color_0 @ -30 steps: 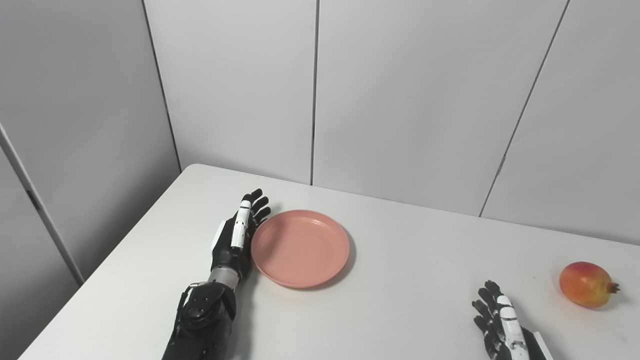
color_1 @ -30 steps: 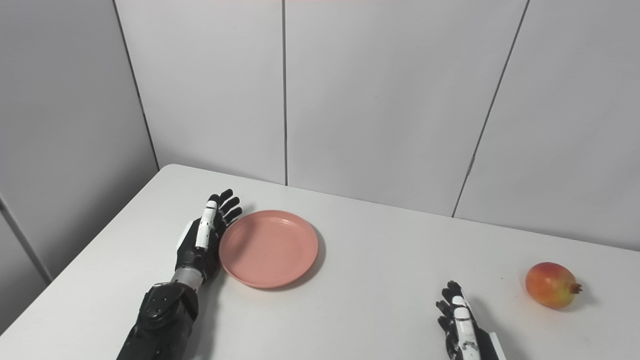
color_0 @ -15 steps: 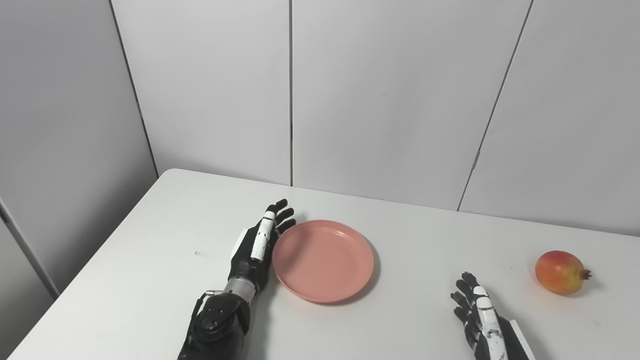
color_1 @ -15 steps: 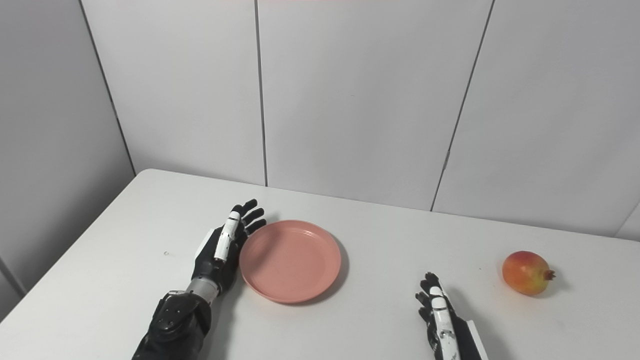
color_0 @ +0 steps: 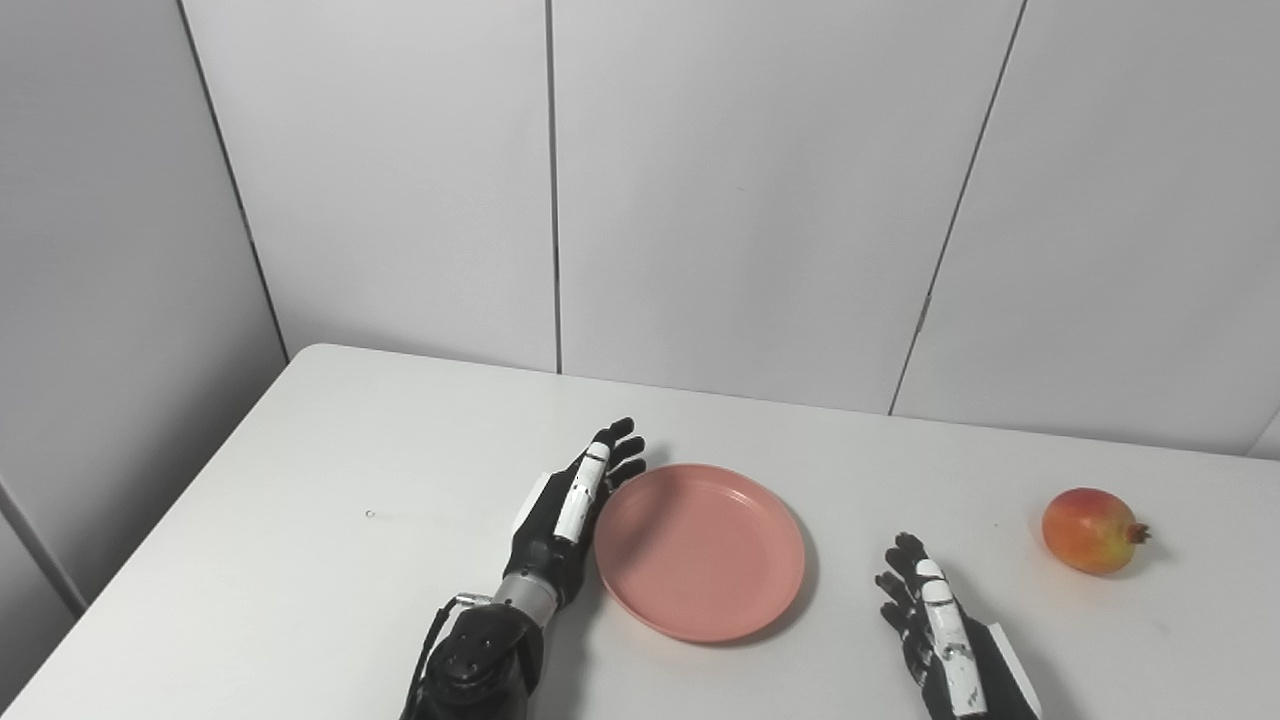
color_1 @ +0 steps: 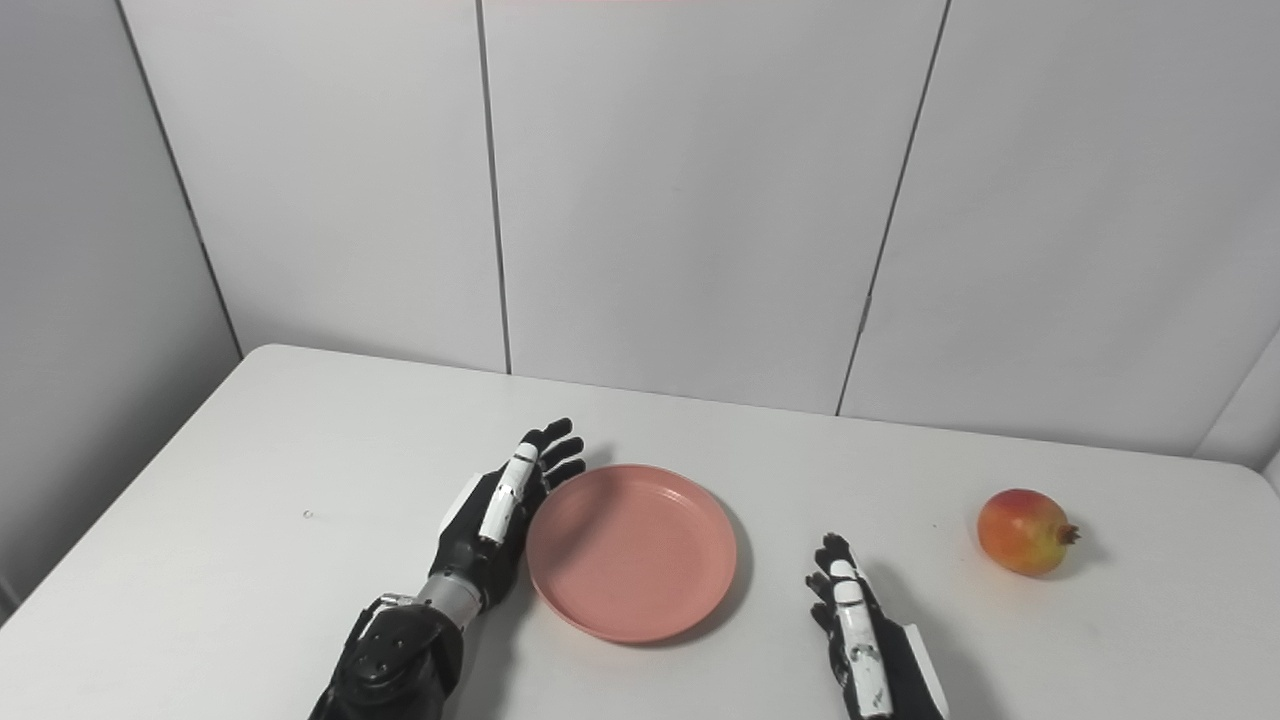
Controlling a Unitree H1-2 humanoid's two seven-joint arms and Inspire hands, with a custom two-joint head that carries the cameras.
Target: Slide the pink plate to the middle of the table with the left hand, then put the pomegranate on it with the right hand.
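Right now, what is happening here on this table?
The left hand lies open, edge-on against the left rim of the pink plate, placed to push it sideways across the table. The right hand rests open and holds nothing. The pomegranate lies untouched on the table, far right, not yet on the plate.

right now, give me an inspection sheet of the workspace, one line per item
surface: white table, one tiny speck on its left part
job's things: pink plate flat, bare; pomegranate on the table far right, apart from the plate
clutter: nothing seen
hands: left hand open, edge-on against the plate's left rim; right hand open, holding nothing, between plate and pomegranate
cables: nothing seen
surroundings: grey wall panels behind and to the left
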